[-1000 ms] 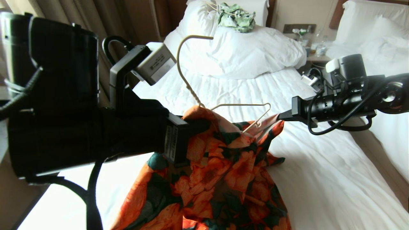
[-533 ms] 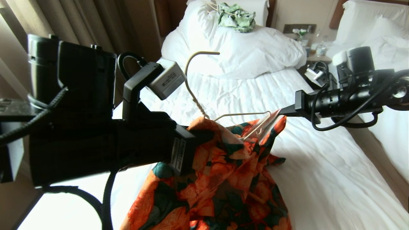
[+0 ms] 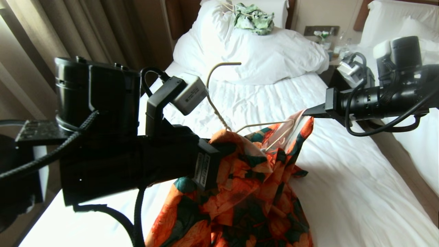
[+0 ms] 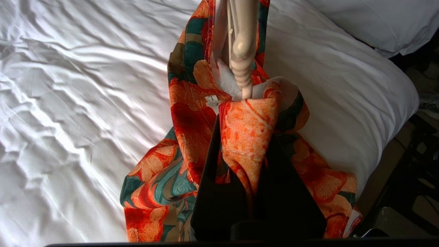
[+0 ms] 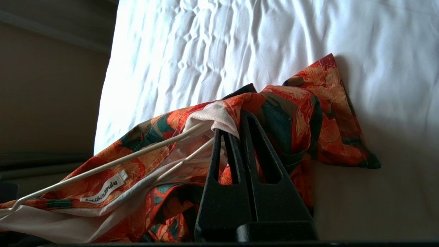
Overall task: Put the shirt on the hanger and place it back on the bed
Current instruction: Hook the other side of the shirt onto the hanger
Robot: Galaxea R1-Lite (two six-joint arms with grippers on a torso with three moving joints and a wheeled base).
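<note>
The floral shirt point(image 3: 247, 192) hangs in the air over the white sheet of the bed point(image 3: 360, 192), its lower folds trailing toward the sheet, well short of the duvet point(image 3: 274, 55) at the head end; the cream wire hanger point(image 3: 219, 103) sits partly inside it, hook standing up clear of the collar. The left gripper point(image 4: 245, 113) is pinched tight on a fold of shirt just below the hanger's twisted neck; the right gripper point(image 5: 231, 128) is closed on the pale-lined edge of the shirt at the hanger's far shoulder. The cloth looks light, limp and likely to slide off thin wire; the hanger is stiff but springy, so the neck seems the safest hold, with fabric held only at seams or collar.
</note>
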